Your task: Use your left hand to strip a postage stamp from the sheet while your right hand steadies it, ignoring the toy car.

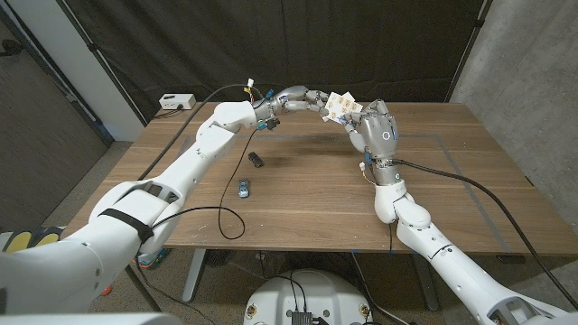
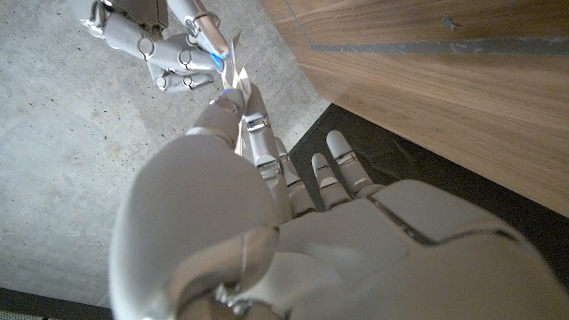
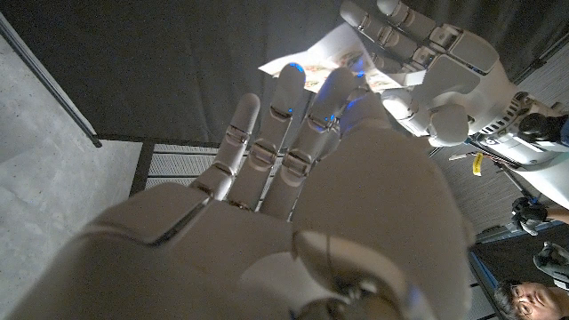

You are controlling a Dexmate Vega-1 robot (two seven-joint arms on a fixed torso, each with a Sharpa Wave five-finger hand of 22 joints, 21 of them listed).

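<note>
Up near the frame's top centre, the stamp sheet hangs above the table, pinched between the left hand and right hand; the toy car sits left of centre.

Small black block on wood table, white box behind far-left corner.
</note>
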